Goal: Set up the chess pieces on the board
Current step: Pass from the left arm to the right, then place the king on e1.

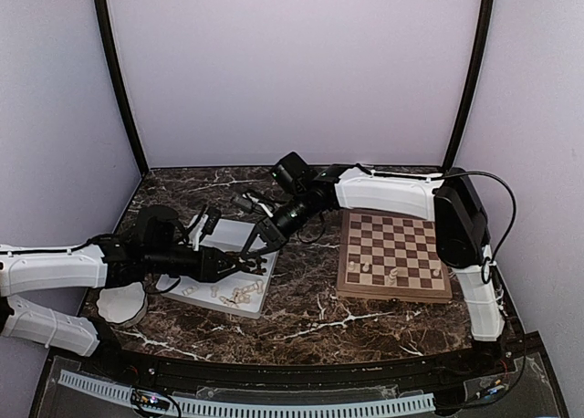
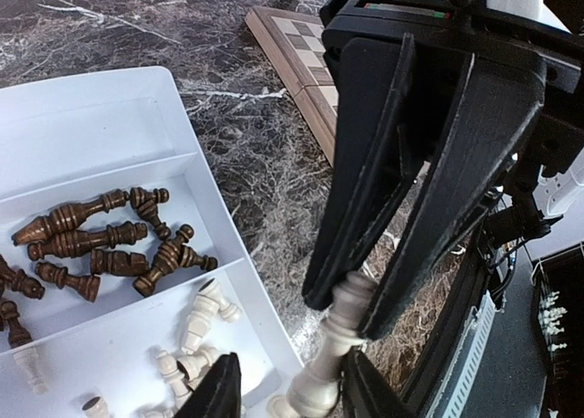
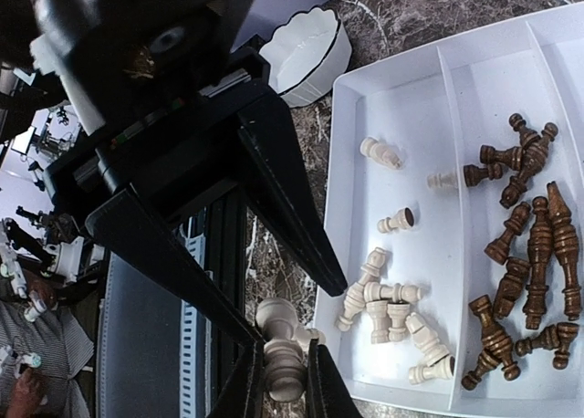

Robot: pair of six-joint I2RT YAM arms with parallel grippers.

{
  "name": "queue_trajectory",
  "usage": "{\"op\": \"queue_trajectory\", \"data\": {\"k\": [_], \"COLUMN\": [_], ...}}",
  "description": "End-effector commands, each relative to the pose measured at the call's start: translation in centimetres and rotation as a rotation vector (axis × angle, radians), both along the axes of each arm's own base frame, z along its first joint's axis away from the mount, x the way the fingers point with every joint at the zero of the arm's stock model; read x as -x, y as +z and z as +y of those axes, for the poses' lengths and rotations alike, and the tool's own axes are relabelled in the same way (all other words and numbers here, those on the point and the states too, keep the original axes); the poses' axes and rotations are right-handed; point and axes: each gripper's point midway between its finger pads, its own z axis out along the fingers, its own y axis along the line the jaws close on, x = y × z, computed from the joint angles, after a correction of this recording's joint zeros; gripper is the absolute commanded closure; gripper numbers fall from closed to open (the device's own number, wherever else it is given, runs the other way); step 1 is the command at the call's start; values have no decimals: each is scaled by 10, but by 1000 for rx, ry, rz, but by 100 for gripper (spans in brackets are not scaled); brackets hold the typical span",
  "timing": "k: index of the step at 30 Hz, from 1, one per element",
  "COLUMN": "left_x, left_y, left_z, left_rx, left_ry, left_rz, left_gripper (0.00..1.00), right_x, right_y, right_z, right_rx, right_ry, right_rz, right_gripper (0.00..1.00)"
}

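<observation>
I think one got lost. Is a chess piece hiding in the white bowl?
No, the white bowl shows only its bare white inside in the right wrist view.

A dark brown marble-patterned table with white veins (image 1: 310,299) carries three things: a white rectangular plastic tray (image 1: 235,237) left of centre, a square wooden chessboard with a tan border (image 1: 394,295) well apart to its right, and a white scalloped bowl (image 1: 121,305) just beside the tray's near-left corner
</observation>
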Motion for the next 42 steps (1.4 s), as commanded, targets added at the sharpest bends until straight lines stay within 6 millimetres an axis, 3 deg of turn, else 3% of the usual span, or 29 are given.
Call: {"op": "queue_trajectory", "data": {"k": [1, 2, 9, 13, 15, 18, 22, 28, 33, 37, 42], "left_x": [-2, 0, 0, -10, -15, -25, -39, -55, -63, -68, -71], "left_y": [7, 0, 9, 9, 8, 5, 4, 5, 5, 4, 7], "left_z": [13, 18, 24, 33, 36, 39, 32, 16, 10, 5, 0], "left_rx": [22, 30, 139, 96, 76, 44, 12, -14, -15, -20, -28], "left_ry": [84, 103, 145, 204, 232, 265, 257, 212, 211, 201, 180], "left_rz": [-13, 15, 26, 8, -1, -14, -18, -8, -2, 4, 5], "left_gripper": [56, 55, 52, 52, 52, 52, 52, 53, 53, 53, 53], "right_x": [-2, -5, -13, -19, -24, -31, -41, -52, -50, -44, -34], "right_y": [4, 5, 2, 6, 5, 18, 22, 7, -11, -25, -42], "right_z": [-3, -4, -16, -39, -61, -99, -157, -248, -314, -356, -381], "right_rx": [1, 1, 53, 124, 185, 233, 293, 415, 506, 558, 620], "right_ry": [46, 52, 68, 59, 43, -11, -95, -234, -360, -443, -467], "right_rz": [-142, -180, -329, -466, -560, -677, -731, -714, -675, -633, -626], "right_gripper": [100, 100, 100, 100, 100, 100, 100, 100, 100, 100, 100]}}
